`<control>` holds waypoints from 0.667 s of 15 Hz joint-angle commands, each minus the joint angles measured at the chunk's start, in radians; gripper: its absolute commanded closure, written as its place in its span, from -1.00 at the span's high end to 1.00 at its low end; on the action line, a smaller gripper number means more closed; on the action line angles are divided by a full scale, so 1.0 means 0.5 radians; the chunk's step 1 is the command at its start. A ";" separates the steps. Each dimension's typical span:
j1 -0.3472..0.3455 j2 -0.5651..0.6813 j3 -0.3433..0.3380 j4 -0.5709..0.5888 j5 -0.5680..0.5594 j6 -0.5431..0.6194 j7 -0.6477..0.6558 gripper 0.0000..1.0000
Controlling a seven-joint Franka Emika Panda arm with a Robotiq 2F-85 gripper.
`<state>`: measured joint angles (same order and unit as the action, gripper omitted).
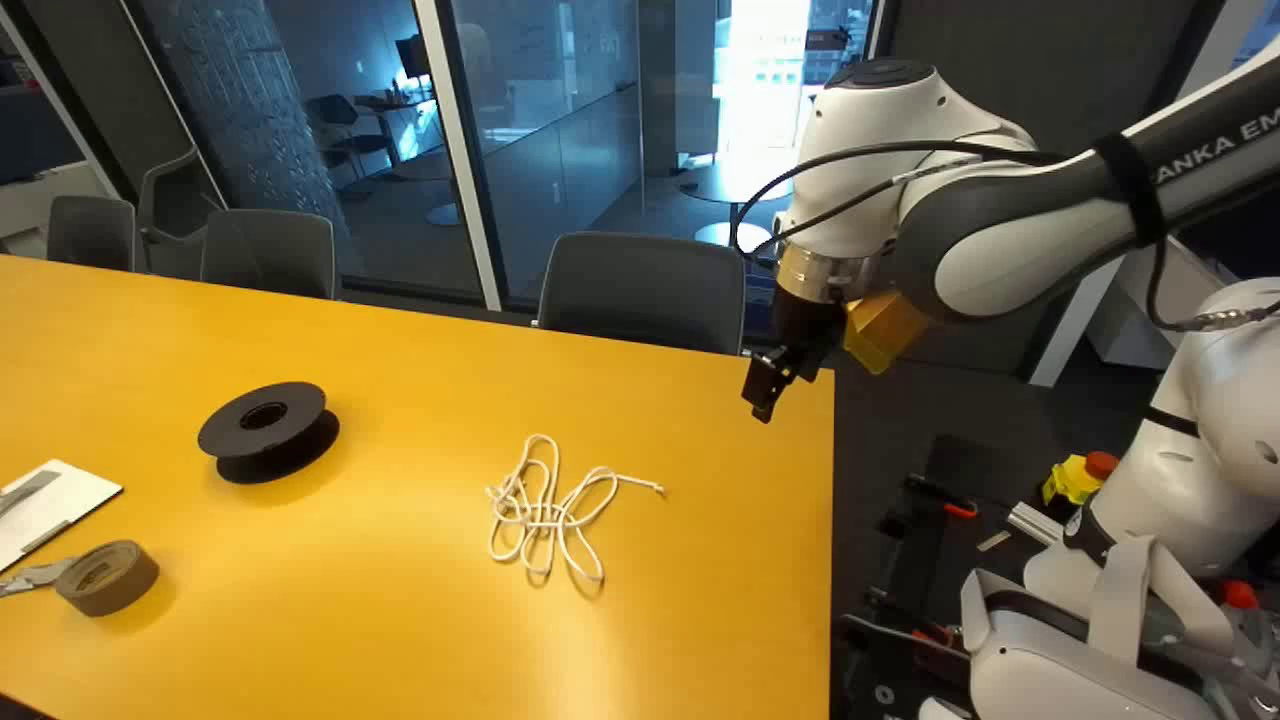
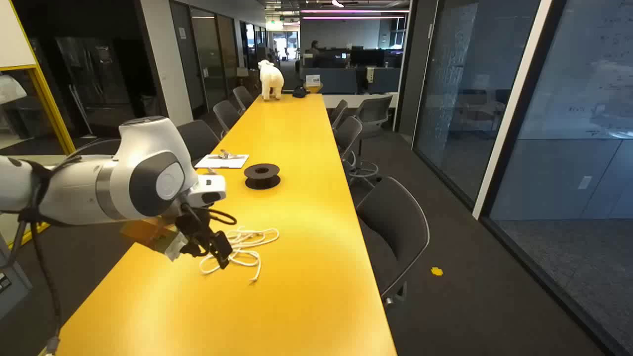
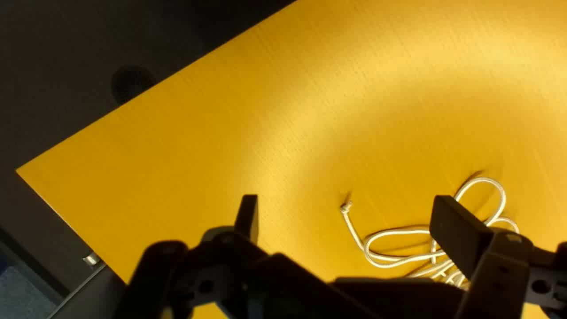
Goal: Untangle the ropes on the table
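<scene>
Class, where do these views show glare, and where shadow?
In an exterior view, the background window is washed out; in an exterior view, pale sheen spreads across the table; in the wrist view, a pale band curves over it, and small shadows lie beside the rope.

- Glass walls (image 1: 560, 120) with pale upright frames (image 1: 460, 150), both exterior views.
- Behind glass, in an exterior view: bright window (image 1: 765, 60), blown-out white; small round table (image 1: 735, 183); dark screen (image 1: 411, 56), bluish tint all over.
- Grey chairs (image 1: 645, 290), several, both exterior views.
- Floor (image 2: 474, 296) dark grey, small yellow patch (image 2: 436, 271) on it; dark in wrist view too.
- Faint scribbles (image 2: 581, 109) on glass, unreadable.
- Far end, in an exterior view: blue-grey partitions (image 2: 341, 81), pink strip lights (image 2: 355, 11) overhead.
- Corridor beside, glass doors (image 2: 198, 64), bright at its end.
- Near side: pale pillar (image 2: 168, 59), dark recess (image 2: 94, 59), white panel (image 2: 15, 34) on yellow frame (image 2: 52, 109).
</scene>
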<state>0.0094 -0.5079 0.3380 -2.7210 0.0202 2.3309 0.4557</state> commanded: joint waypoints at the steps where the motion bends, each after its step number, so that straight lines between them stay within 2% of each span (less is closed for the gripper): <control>1: 0.046 0.005 -0.049 0.004 -0.033 -0.005 0.023 1.00; 5: 0.046 0.002 -0.048 0.007 -0.033 -0.005 0.023 1.00; 7: 0.030 0.105 -0.067 0.041 -0.038 0.055 -0.001 1.00; 10: 0.009 0.374 -0.086 0.121 -0.054 0.296 -0.038 1.00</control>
<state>0.0117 -0.4580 0.3189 -2.7168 0.0202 2.3736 0.4509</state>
